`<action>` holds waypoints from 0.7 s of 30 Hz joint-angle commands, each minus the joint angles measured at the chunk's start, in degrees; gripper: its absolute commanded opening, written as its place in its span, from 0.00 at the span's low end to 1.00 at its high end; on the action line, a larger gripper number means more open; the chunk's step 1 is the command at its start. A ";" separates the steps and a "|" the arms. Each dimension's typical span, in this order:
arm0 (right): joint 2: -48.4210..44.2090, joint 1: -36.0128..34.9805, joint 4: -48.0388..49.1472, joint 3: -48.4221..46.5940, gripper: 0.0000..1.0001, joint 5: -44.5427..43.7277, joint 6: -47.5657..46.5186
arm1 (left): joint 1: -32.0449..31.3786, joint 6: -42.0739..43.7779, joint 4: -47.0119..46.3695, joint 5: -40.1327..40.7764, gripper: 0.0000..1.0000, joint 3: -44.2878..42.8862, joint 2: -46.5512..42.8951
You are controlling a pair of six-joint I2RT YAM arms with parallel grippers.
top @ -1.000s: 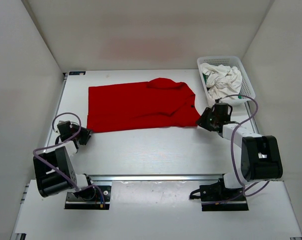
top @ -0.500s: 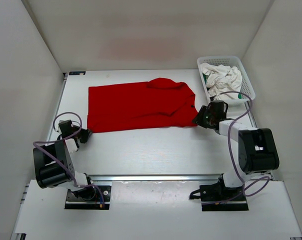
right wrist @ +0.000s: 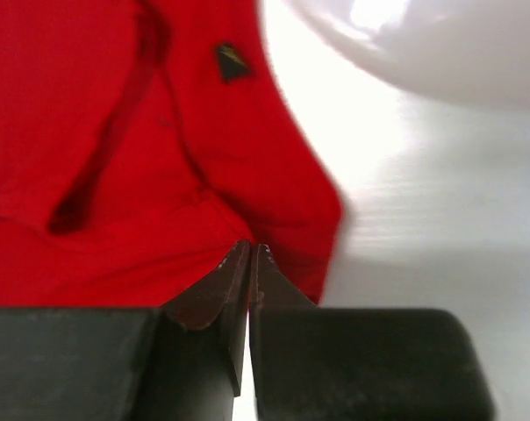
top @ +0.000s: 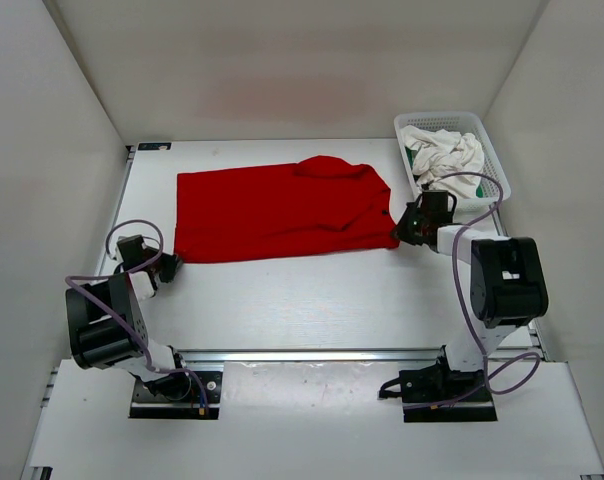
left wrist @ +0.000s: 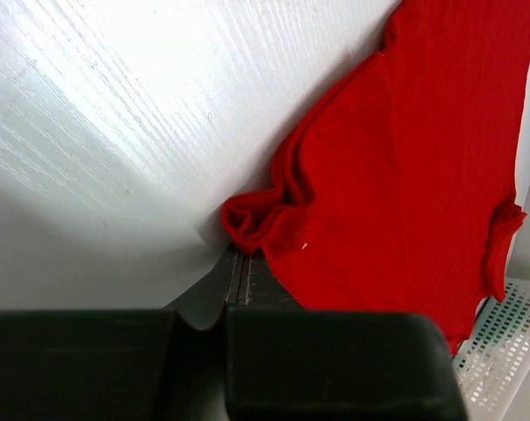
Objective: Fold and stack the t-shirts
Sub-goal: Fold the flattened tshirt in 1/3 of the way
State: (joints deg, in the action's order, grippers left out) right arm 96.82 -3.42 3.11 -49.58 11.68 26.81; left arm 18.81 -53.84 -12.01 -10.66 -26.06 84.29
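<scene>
Noted red t-shirt (top: 282, 212) spread flat mid-table. Found left gripper (top: 172, 264) at its 8 o'clock corner, jaws pressed together; right gripper (top: 400, 229) at 4 o'clock corner, likewise. Logged white t-shirt (top: 444, 160) in basket (top: 495, 160), 2 o'clock.

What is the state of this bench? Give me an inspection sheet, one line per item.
Surface: white table, no stains seen.
Job's things: red t-shirt spread flat mid-table; white t-shirt crumpled in the basket; green one not clearly seen.
Clutter: nothing seen beyond the basket at the far right.
Tools: left tool shut, tips at the red t-shirt's bunched near-left corner; right tool shut at its near-right corner; whether either pinches cloth cannot be told.
Cables: purple left cable loops over its arm; purple right cable arches beside the basket.
Surroundings: plain white walls on three sides.
</scene>
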 commanded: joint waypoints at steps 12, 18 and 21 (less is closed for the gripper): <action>-5.48 2.36 0.41 5.90 0.26 -0.08 0.53 | 0.18 1.11 1.02 1.16 0.00 -1.88 -0.88; -14.71 -2.80 -2.49 5.99 0.34 -5.26 0.00 | -1.58 1.90 1.99 2.92 0.00 -1.18 -4.74; -13.85 -5.98 -3.03 3.80 0.26 -7.91 -1.23 | -2.02 2.17 2.08 2.39 0.00 -1.10 -4.66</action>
State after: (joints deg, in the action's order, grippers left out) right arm 83.37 -6.76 0.21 -43.86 7.20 26.92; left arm 17.58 -52.77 -10.33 -9.39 -26.44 81.93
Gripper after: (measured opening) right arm 0.270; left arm 0.022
